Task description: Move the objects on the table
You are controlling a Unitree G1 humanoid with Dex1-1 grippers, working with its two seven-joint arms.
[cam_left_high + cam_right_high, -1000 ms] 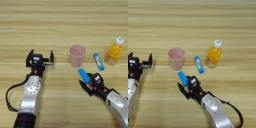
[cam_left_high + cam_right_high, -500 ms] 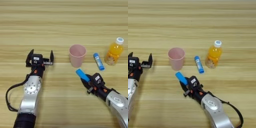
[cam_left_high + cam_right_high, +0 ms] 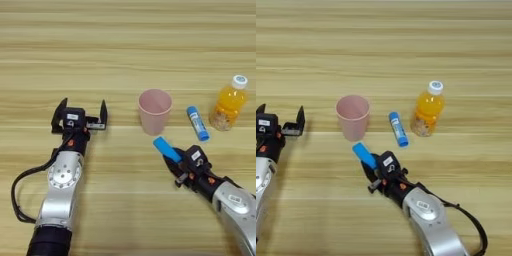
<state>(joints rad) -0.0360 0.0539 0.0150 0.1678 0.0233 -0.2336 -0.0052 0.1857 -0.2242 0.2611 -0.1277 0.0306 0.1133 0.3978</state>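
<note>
1. The right pincer [image 3: 176, 161] sits near the table's middle, right of centre, its black fingers clamped on one end of a flat light-blue bar [image 3: 166, 149].
2. The bar slants up and away from the pincer, its free end pointing toward the base of the pink cup [image 3: 155, 111]. It ends just short of the cup; I cannot tell whether it rests on the wood or is lifted off it.
3. The pink cup stands upright, mouth up, about mid-table.
4. Just right of the cup lies a blue glue stick [image 3: 198, 123], flat on the table [image 3: 125, 45] and angled slightly.
5. Right of the stick, close by, stands an orange juice bottle [image 3: 227, 103] with a white cap, upright.
6. The left pincer [image 3: 80, 113] hovers above the left part of the table, well apart from the cup, its two fingers spread wide with nothing between them.
</note>
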